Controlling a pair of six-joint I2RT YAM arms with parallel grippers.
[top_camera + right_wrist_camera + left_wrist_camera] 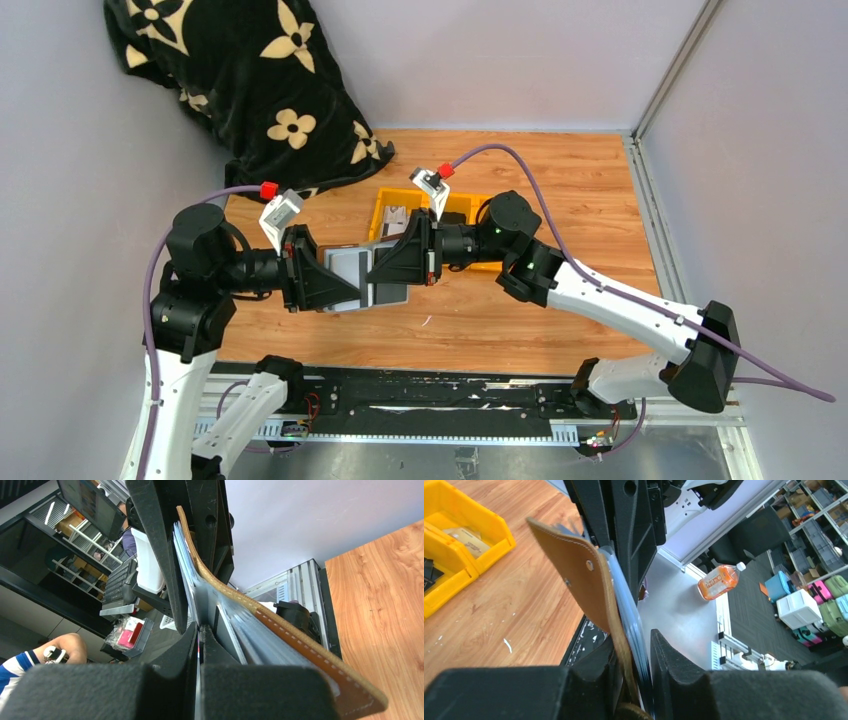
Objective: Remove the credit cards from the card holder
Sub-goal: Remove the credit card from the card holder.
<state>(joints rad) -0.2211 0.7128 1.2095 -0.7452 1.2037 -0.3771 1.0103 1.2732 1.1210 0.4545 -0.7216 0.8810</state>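
Wooden table (560, 180) below: the left pincer (352, 290) is clamped on the brown card holder (388, 294), held open above it. The right pincer (376, 272), fingers together, meets its grey inside. Yellow bin (385, 205) behind.

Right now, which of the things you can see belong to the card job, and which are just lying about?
Part of the job:
card holder
left claw, clamped on it
right claw, shut, at its other side
bluish card edges inside it

Lying about:
yellow bins
black floral cloth
orange bottle, off the table
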